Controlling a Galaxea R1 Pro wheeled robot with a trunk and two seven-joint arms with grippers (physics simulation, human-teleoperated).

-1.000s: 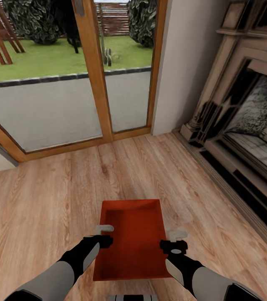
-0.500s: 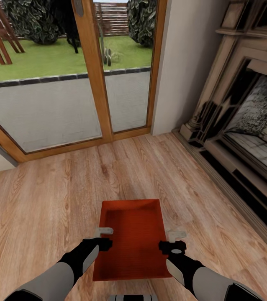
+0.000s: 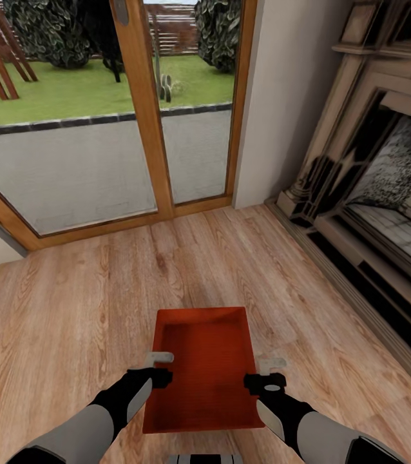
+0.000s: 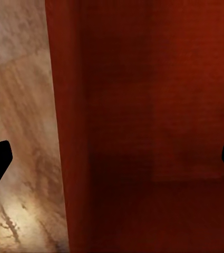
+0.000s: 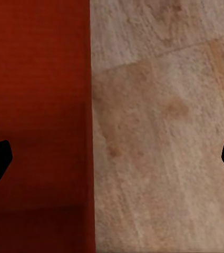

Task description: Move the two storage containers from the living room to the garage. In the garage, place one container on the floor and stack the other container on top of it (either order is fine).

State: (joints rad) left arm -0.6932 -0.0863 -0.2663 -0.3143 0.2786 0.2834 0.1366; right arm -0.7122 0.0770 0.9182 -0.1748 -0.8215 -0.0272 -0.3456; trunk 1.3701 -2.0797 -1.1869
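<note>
Jaws apart on both sides: we have the left gripper astride the container's left wall and the right gripper astride its right wall, neither yet closed on anything. In each wrist view the two dark fingertips sit wide at the frame edges, with the thin orange-red wall running between them, one tip over the bin's inside and the other over bare planks. We read this as a two-handed pinch being set up, one long wall for each arm, so the bin can be lifted level and carried out.

Our storage container rests open side up on the light wood floor of the living room, directly in front of us, its long sides running away from the robot. It lies well clear of the glass door ahead and the fireplace to the right. We judge the grasp not yet made.
</note>
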